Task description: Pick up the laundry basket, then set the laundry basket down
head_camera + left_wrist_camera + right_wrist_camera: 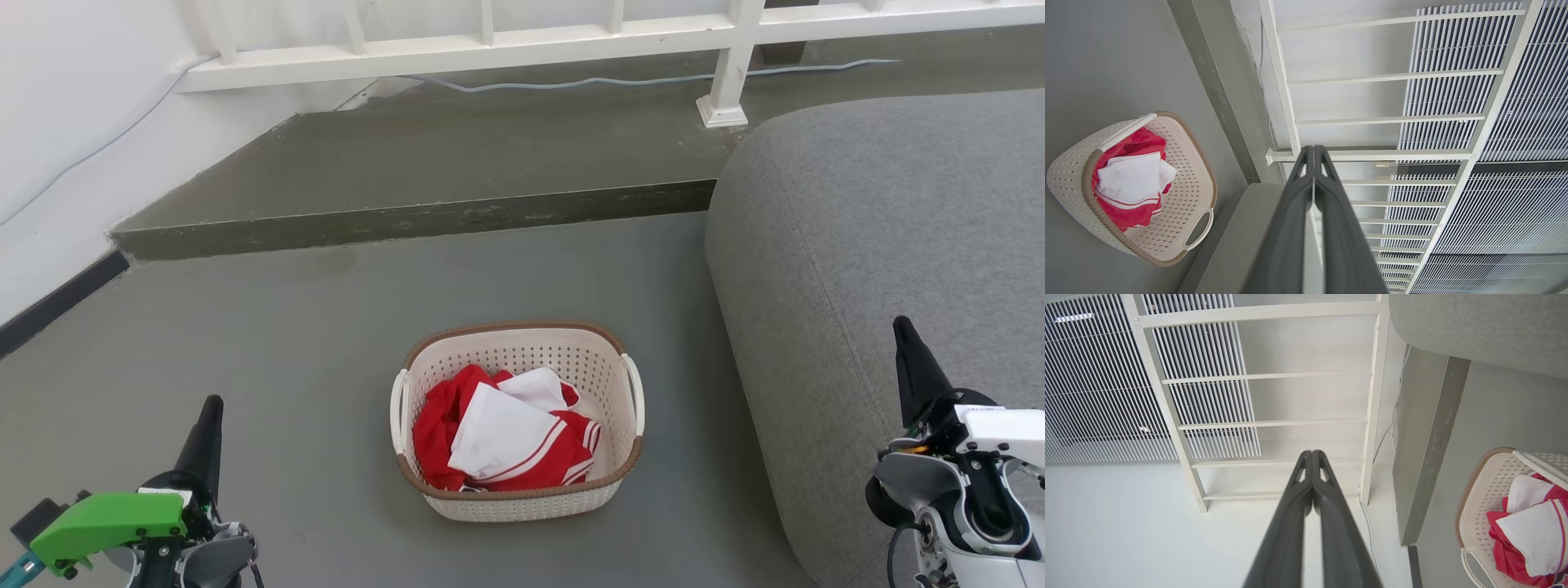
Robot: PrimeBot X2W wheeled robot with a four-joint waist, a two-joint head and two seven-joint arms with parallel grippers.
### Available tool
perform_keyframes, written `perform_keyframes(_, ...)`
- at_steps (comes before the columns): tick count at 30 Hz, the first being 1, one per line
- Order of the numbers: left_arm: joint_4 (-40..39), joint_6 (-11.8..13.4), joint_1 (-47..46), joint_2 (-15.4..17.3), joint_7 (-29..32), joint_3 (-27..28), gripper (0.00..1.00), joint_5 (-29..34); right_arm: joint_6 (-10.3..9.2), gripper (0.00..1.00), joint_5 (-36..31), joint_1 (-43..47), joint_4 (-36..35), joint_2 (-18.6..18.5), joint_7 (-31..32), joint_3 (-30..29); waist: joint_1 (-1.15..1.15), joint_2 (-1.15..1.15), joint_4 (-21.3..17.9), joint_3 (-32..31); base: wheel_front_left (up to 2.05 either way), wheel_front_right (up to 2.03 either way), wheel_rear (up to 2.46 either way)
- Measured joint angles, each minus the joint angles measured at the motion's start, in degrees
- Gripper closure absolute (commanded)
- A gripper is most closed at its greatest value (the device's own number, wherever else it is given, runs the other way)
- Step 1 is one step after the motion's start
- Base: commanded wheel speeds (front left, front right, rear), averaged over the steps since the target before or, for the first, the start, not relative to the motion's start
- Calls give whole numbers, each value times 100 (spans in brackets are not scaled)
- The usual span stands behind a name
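Sitting between 2 pairs of jaws, each pressed together, touching neither: laundry basket [522,506]

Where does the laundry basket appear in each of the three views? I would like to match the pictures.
Head view: the laundry basket sits at lower centre.
Left wrist view: the laundry basket is at the left, below the middle.
Right wrist view: the laundry basket is at the lower right corner, cut by the edge.
Shared landmark: the dark step.
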Motion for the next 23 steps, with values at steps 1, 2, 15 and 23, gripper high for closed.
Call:
perform_keyframes(1,0,0,0,0,0,0,100,0,0,100,0,0,0,0,0,0,0,0,0,0,0,0,0)
perform_keyframes(2,0,0,0,0,0,0,100,0,0,100,0,0,0,0,0,-1,0,0,0,0,0,0,0)
perform_keyframes(15,-1,0,0,0,0,-1,100,0,0,100,0,0,-1,1,0,-2,0,0,0,0,0,0,0)
perform_keyframes(23,-2,0,0,0,0,-1,100,0,0,100,0,0,-1,1,0,-3,0,0,0,0,0,0,0)
